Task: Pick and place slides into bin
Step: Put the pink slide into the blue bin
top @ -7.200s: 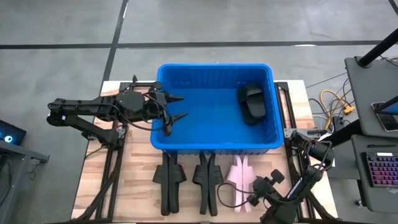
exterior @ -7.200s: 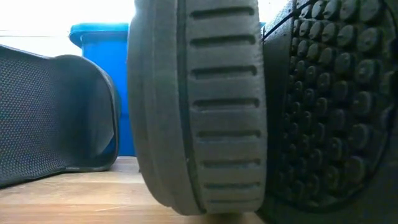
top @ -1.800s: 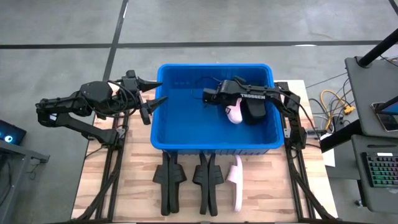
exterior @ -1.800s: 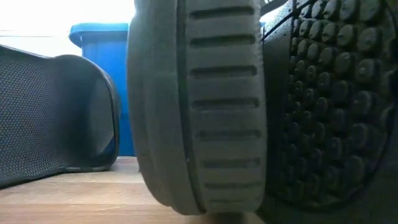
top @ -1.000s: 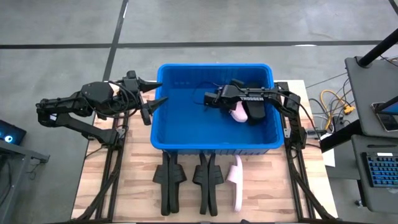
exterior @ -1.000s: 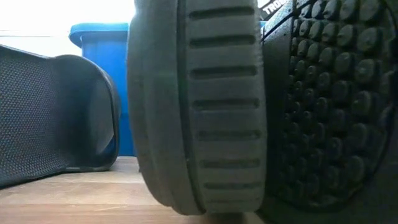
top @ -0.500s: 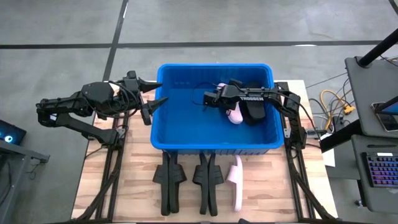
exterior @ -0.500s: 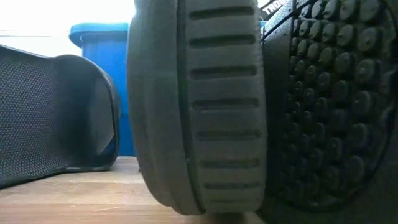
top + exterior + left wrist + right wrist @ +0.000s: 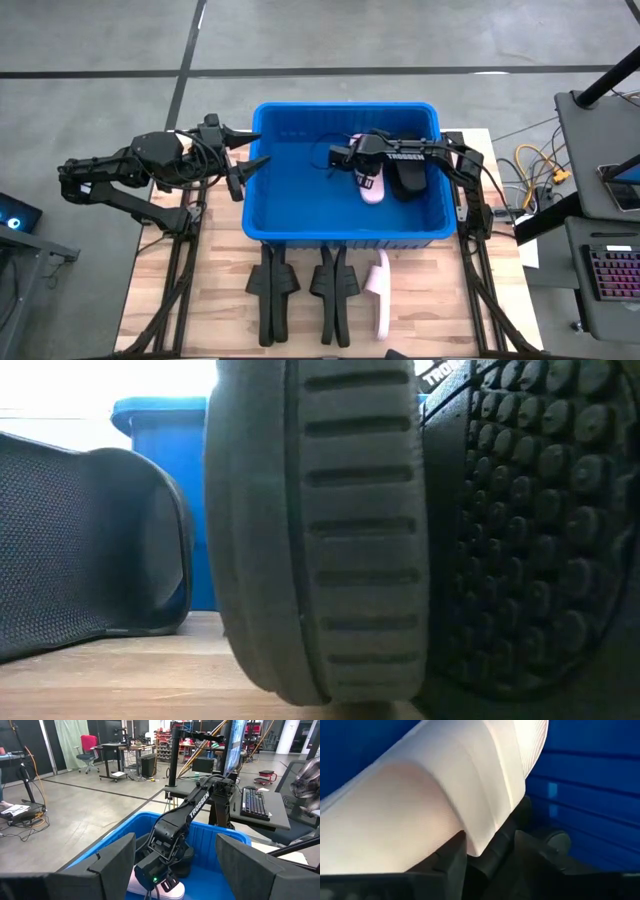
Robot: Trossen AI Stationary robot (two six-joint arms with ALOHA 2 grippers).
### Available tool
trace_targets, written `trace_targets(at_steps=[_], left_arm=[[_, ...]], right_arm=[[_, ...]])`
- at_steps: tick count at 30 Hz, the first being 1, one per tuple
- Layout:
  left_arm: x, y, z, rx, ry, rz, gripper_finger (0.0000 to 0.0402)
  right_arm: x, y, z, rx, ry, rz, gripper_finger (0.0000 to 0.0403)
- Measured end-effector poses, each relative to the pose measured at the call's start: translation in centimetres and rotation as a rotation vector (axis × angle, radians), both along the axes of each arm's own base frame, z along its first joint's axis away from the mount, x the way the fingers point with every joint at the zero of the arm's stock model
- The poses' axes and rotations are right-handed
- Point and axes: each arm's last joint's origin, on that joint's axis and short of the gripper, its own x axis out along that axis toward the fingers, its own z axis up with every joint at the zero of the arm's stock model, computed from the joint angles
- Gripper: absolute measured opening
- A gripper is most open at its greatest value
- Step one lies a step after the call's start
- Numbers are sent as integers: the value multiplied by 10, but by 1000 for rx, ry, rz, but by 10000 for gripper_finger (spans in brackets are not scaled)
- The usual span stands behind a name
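The blue bin (image 9: 345,215) stands at mid table. Inside it a black slide (image 9: 408,178) lies at the right, and a pale pink slide (image 9: 368,180) sits lengthwise beside it, right under my right gripper (image 9: 352,160). The right wrist view shows that gripper (image 9: 490,854) open, with the pink slide's edge between its fingers. My left gripper (image 9: 245,152) waits open just outside the bin's left rim. On the table in front of the bin, four black slides (image 9: 272,290) (image 9: 332,290) and a second pink slide (image 9: 380,295) stand on their long edges. My right gripper has the pink slide's edge (image 9: 481,845) between its parted fingers, close against one finger (image 9: 454,852), with a gap to the other. I cannot tell whether that finger touches the slide. The gripper reaches into the bin from its right side.
The black slides (image 9: 320,540) stand right before the low camera and hide most of the table; only the bin's left corner (image 9: 160,420) shows behind them. A desk with a keyboard (image 9: 612,270) stands beyond the table's right edge.
The pink slide under my right gripper has turned about inside the bin. A moment ago only a short part of it showed; now more of it shows, reaching toward the bin's near wall. The right arm has hardly moved.
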Motion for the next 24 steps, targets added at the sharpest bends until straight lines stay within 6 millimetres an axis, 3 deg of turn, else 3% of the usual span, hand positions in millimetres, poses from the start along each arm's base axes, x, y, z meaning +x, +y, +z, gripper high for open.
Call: trace_targets(at_steps=[7, 16, 24], left_arm=[[0, 0, 0, 0, 0, 0, 259], [0, 0, 0, 5, 2, 5, 259], [0, 0, 0, 5, 2, 7, 259]], right_arm=[[-4, -2, 0, 19, 28, -2, 201], [2, 2, 6, 225, -11, 90, 198], [5, 1, 44, 171, -135, 111, 189]])
